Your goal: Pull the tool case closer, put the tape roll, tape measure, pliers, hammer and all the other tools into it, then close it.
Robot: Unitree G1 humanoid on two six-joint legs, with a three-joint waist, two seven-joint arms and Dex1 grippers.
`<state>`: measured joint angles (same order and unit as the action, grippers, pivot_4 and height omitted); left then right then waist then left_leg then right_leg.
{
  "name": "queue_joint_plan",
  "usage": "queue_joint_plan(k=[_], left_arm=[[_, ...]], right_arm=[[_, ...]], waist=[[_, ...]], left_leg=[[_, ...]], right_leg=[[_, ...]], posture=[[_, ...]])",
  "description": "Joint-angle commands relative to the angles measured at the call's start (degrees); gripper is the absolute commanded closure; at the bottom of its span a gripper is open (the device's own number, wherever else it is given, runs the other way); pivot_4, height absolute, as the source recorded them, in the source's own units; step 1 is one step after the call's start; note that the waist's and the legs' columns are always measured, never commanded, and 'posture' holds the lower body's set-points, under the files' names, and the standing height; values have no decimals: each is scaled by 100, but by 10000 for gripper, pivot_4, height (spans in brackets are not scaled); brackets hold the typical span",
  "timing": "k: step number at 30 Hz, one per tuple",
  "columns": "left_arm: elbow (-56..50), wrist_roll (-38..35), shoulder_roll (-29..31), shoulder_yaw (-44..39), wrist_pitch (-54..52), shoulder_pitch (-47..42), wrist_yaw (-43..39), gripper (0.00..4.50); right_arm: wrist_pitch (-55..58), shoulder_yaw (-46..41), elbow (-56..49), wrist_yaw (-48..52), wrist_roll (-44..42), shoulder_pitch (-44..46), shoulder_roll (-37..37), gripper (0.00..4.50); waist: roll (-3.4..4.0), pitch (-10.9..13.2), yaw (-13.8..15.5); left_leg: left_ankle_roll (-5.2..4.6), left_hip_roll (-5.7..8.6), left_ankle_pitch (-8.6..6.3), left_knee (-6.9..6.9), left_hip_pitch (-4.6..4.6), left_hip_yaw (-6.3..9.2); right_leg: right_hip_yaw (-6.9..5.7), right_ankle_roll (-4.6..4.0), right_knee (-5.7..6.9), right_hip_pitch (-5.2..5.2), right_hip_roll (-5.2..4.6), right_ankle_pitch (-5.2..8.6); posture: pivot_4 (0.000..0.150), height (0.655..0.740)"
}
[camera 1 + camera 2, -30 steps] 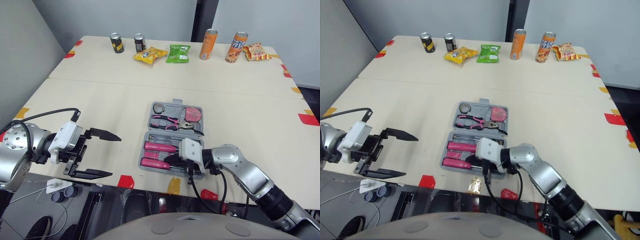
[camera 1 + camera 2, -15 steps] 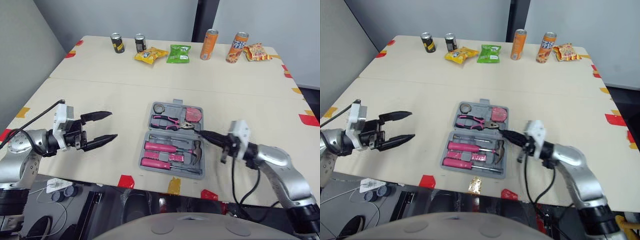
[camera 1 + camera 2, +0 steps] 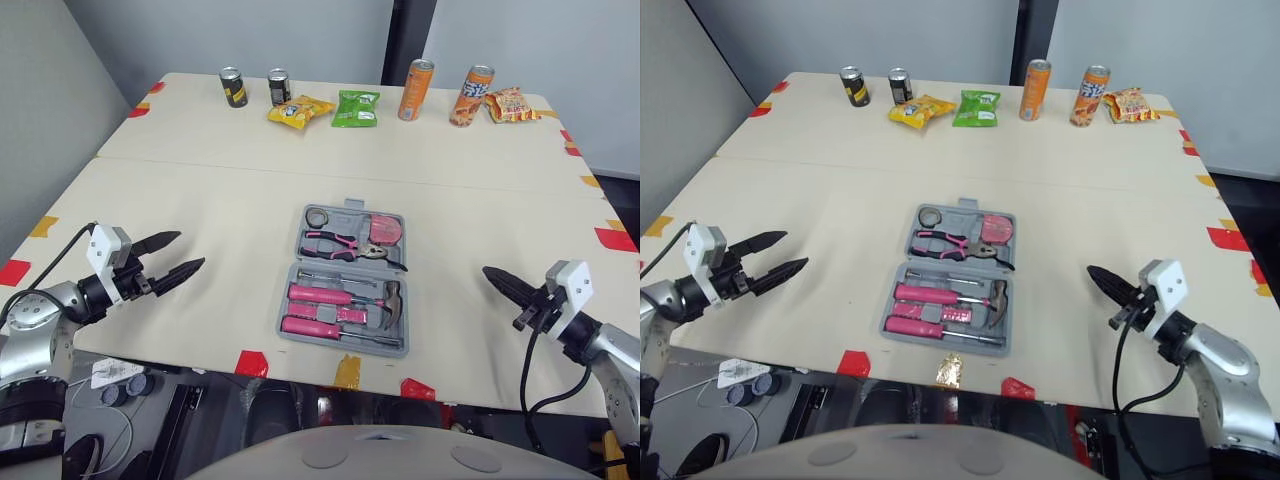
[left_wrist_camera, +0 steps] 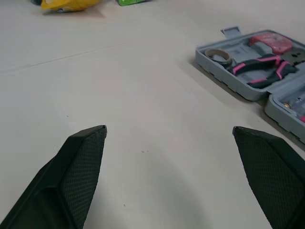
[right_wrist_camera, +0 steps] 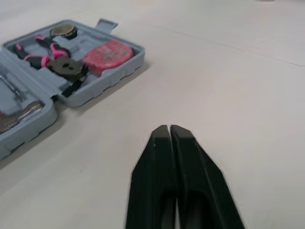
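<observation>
While the grey tool case (image 3: 346, 208) lies open and flat on the pale table (image 3: 200, 200), close to the near edge, both arms are held away from it. Take the case as the middle of a dial, with twelve o'clock pointing away from the robot.

The left gripper (image 3: 191, 250) hovers at about nine o'clock, well apart from the case. Its two black fingers (image 4: 81, 162) are spread wide with nothing between them, and the tips point toward the case. The right gripper (image 3: 490, 274) sits at about four o'clock, also well clear. Its fingers (image 5: 159, 181) are pressed together and empty, aimed back toward the case.

Within the far half of the case, the tape roll (image 3: 319, 217) fills the eleven o'clock corner. The pink-handled pliers (image 3: 345, 245) lie across just below it, and the red tape measure (image 3: 385, 228) sits at one o'clock. Within the near half, three pink-handled tools (image 3: 318, 293) lie lengthwise. The hammer (image 3: 392, 296) has its head toward three o'clock.

Along the table's far edge, from eleven round to one o'clock, stand two dark cans (image 3: 233, 86), a yellow snack bag (image 3: 300, 108) and a green snack bag (image 3: 357, 107). After them come two orange cans (image 3: 417, 88) and an orange snack bag (image 3: 511, 103).
</observation>
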<state>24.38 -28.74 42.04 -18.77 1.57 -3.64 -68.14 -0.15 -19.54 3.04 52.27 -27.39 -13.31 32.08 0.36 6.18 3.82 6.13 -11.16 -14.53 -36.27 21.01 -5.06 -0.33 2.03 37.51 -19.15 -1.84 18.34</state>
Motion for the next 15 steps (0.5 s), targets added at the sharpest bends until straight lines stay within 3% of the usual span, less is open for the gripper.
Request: queue_joint_plan(k=[1, 10, 15], left_arm=[[281, -158, 24, -316, -156, -101, 75, 0], [725, 7, 6, -438, -15, -279, 342, 0], [617, 238, -18, -143, 115, -279, 149, 0]], right_arm=[[-243, -626, 523, -261, -214, 223, -21, 29868], [-440, -1024, 1410, -136, -302, 496, 23, 402], [-439, -705, 1427, 102, -71, 481, 55, 402]], waist=[[0, 0, -25], [0, 0, -24], [1, 0, -13]], left_leg=[[0, 0, 0, 0, 0, 0], [-7, 1, 0, -2, 1, 3], [-7, 1, 0, -3, 2, 3]], right_leg=[[0, 0, 1, 0, 0, 0], [-8, -8, 7, 2, -2, 5], [-10, -8, 8, 2, -2, 5]], posture=[[1500, 7400], [1500, 7400], [1500, 7400]])
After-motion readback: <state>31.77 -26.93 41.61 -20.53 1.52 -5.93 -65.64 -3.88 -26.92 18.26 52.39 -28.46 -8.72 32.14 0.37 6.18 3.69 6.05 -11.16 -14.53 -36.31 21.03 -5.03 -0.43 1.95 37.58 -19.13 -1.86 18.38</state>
